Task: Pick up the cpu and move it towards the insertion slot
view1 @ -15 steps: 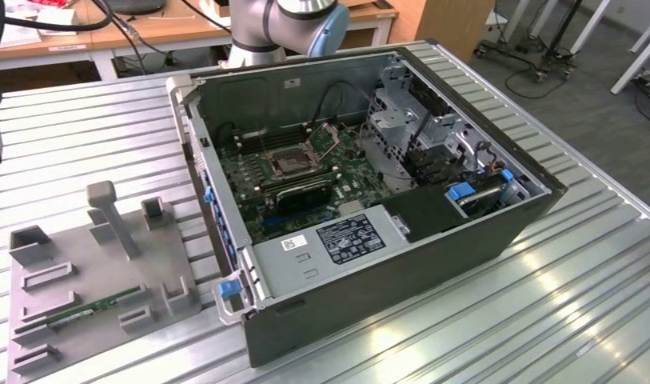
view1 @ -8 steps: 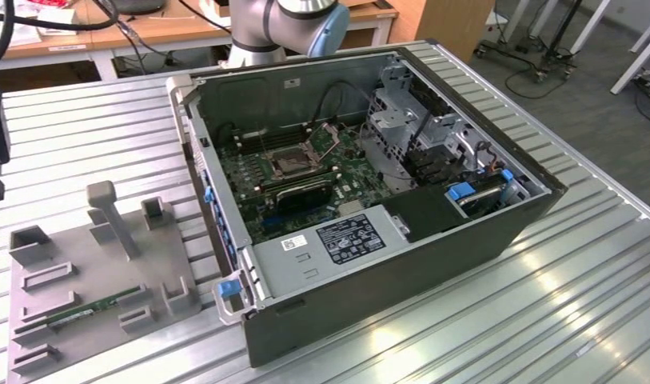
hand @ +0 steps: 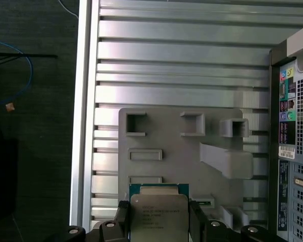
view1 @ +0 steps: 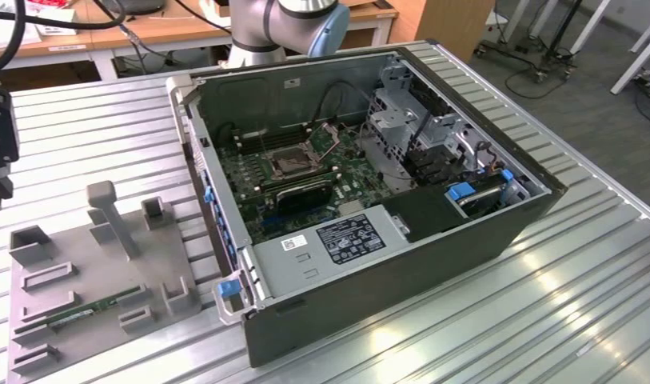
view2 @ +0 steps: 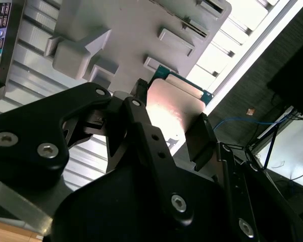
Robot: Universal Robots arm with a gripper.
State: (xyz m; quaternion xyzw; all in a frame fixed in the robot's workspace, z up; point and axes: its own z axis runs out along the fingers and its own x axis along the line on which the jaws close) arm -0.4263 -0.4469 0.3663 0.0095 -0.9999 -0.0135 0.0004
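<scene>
The claw (view2: pixel 170 128) grips the cpu (hand: pixel 159 214) by its edges, above the grey fixture plate (hand: pixel 166 121) beside the open computer case (view1: pixel 410 276). Inside the case sits the insertion slot (view1: pixel 287 162).

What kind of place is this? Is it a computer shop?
More likely a robot lab or workshop: an opened computer case lies on a ribbed metal table, a robot arm stands behind it, and wooden desks sit in the background.
</scene>
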